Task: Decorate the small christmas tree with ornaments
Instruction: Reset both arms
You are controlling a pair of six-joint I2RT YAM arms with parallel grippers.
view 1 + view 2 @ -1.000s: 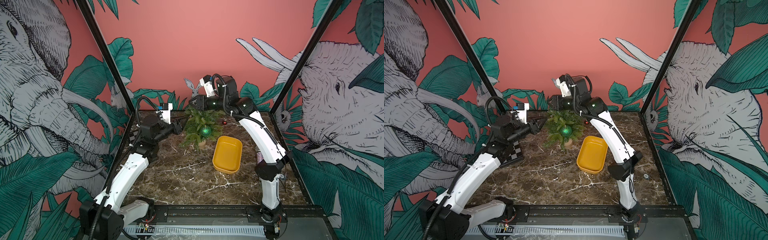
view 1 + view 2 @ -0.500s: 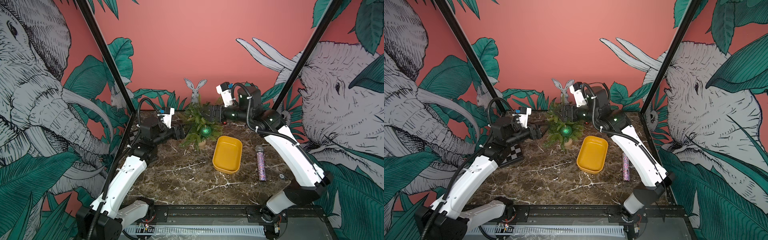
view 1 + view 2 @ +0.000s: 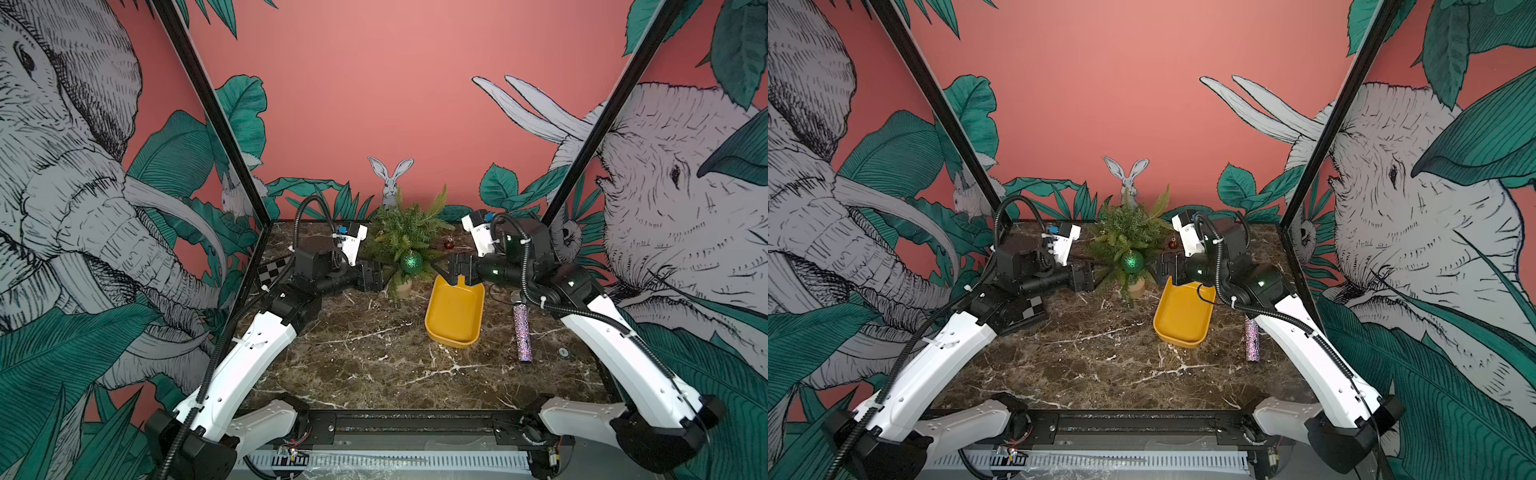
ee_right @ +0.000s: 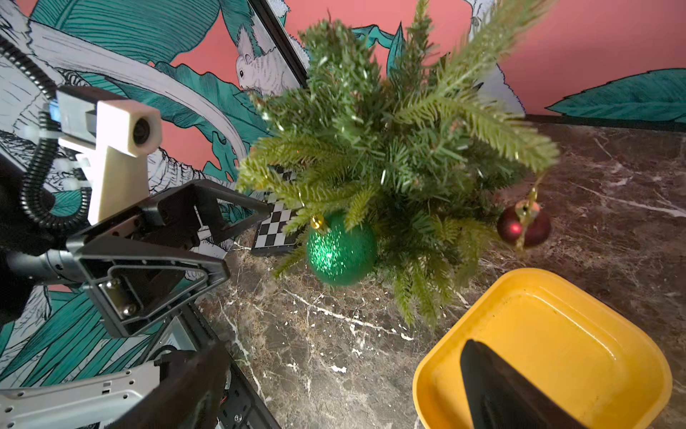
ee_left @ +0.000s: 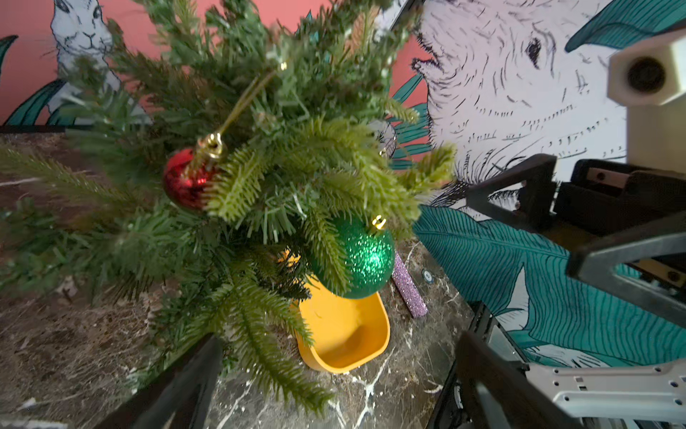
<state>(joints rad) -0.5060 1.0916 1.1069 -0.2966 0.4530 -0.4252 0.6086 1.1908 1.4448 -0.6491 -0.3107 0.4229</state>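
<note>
Decorated small christmas tree [image 3: 409, 232]; both tools released, empty.
Both top views: tree on surface [image 3: 374, 365] between left tool [image 3: 388, 275] and right tool [image 3: 440, 270], green ball [image 3: 411, 261] at front. Left wrist: red ball [image 5: 183, 182] hung by gold string [image 5: 241, 104]. Right wrist: second red ball [image 4: 523, 226] dangling off tree, near yellow tray [image 4: 575, 327].

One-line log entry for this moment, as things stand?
left claw: open, empty, beside tree | right claw: open, empty, by yellow tray | green ball, red ball: hanging on tree
</note>
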